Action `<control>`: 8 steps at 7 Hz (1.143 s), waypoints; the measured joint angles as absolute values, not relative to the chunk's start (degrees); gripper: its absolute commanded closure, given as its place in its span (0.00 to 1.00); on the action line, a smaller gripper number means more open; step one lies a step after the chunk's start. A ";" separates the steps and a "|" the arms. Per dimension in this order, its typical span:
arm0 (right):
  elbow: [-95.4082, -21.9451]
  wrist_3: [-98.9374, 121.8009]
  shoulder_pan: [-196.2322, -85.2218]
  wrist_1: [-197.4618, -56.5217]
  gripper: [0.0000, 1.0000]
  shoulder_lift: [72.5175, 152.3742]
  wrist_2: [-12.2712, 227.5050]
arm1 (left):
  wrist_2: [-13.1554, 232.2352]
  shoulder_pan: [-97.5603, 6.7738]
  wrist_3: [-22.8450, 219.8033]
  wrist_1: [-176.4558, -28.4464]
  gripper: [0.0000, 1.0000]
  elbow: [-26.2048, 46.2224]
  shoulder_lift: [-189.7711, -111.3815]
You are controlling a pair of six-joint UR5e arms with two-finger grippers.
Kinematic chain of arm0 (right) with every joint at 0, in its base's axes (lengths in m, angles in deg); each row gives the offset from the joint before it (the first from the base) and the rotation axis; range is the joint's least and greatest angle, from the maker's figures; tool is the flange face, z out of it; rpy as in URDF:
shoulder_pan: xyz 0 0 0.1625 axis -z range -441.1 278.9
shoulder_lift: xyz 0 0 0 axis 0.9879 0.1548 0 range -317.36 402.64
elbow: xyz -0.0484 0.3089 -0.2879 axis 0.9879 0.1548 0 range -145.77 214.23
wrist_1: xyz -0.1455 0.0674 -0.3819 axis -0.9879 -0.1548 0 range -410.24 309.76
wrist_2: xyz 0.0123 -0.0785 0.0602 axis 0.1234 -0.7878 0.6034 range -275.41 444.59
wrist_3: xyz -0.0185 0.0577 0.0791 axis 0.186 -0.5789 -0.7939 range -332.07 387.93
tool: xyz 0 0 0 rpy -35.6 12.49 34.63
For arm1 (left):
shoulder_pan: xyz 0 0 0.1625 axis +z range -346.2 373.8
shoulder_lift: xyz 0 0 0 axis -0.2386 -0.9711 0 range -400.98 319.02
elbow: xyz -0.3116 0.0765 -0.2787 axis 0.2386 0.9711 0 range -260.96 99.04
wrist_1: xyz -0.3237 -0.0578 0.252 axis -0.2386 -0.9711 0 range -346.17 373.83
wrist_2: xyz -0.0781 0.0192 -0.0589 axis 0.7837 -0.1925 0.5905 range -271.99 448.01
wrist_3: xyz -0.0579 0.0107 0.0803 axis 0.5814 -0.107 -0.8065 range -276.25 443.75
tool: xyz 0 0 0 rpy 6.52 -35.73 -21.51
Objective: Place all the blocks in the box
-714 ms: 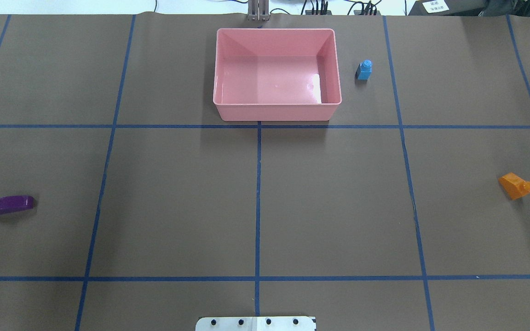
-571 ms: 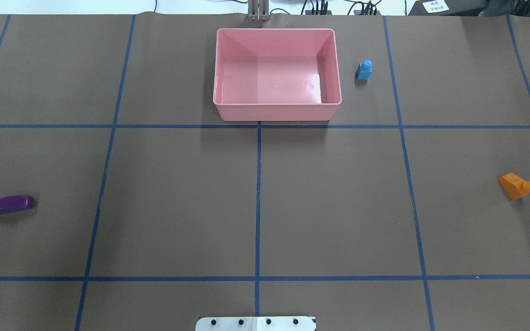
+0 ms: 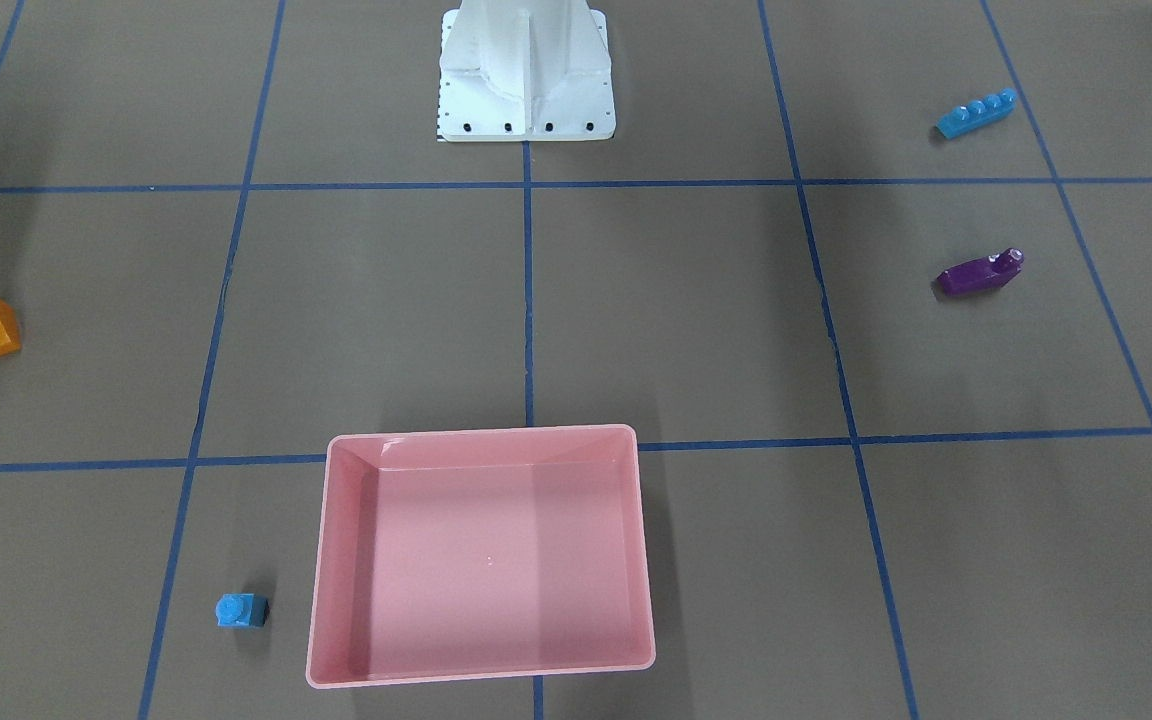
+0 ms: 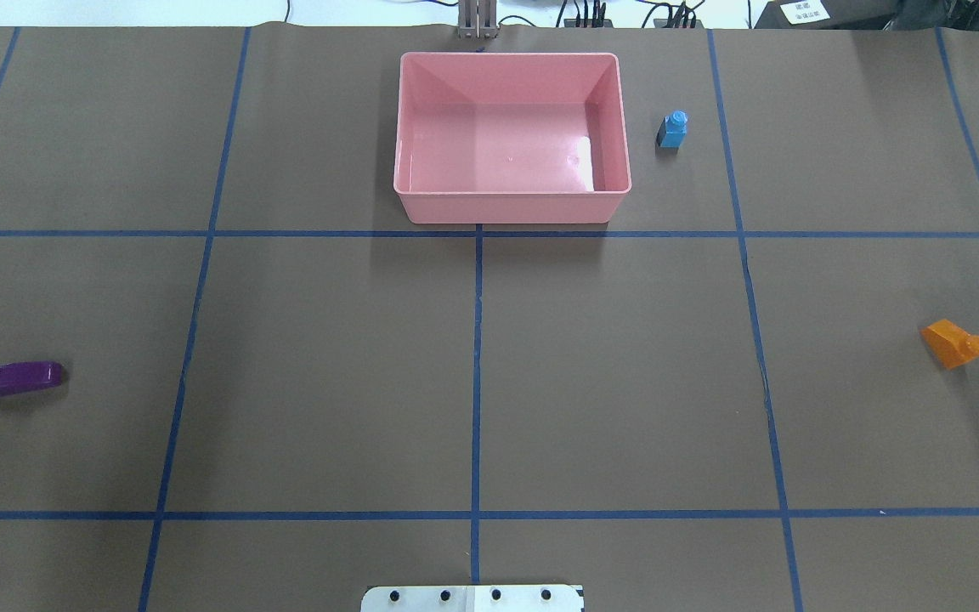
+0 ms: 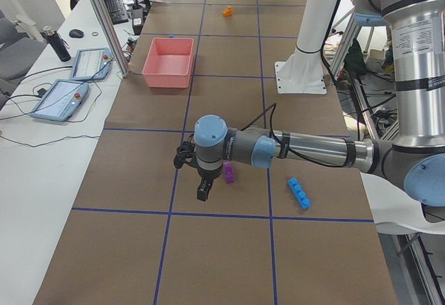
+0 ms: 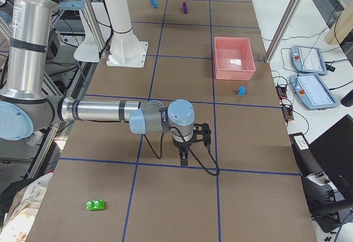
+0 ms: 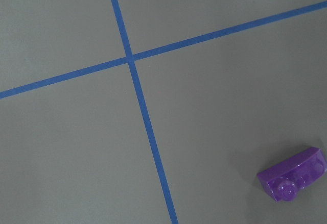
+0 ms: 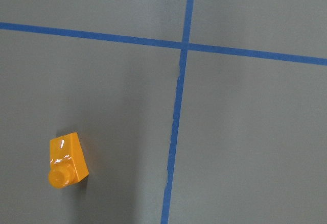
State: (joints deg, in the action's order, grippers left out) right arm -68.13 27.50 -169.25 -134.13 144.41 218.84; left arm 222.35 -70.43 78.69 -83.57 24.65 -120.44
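Observation:
The pink box (image 4: 506, 208) stands empty at the table's far middle. The small blue brick (image 4: 672, 130) stands just right of it. The purple sloped brick (image 4: 12, 377) lies far left and the orange sloped brick (image 4: 953, 342) far right. The long light-blue brick (image 3: 976, 113) lies near the robot's left side. The green brick (image 6: 95, 204) lies beyond the right arm. My left gripper (image 5: 202, 192) hangs high over the table. My right gripper (image 6: 183, 156) hangs high over the table. I cannot tell whether either is open. The right wrist view shows the orange brick (image 8: 66, 160).
The white robot base (image 3: 526, 80) stands at the near middle edge. Blue tape lines cross the brown table cover. Tablets and cables (image 5: 73, 83) lie on the white strip beyond the box side.

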 measured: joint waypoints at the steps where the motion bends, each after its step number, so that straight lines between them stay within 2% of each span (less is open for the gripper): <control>1: -68.05 27.47 -169.25 -134.05 0.00 144.41 219.38 | 222.40 -69.91 78.68 -84.56 0.00 24.75 -120.35; 4: -68.23 27.45 -169.13 -133.65 0.00 144.49 221.84 | 223.63 -65.84 78.82 -86.27 0.00 24.91 -120.10; 7: -68.52 23.18 -165.62 -129.30 0.00 144.48 223.63 | 223.75 -54.84 79.90 -94.63 0.00 25.23 -118.96; 8: -68.61 18.53 -163.09 -127.85 0.01 144.48 223.97 | 223.48 -51.82 80.37 -99.78 0.00 25.22 -116.20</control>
State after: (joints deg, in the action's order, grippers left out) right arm -68.61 18.53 -163.09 -127.85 144.48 223.97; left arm 223.48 -51.82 80.37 -99.78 25.22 -116.20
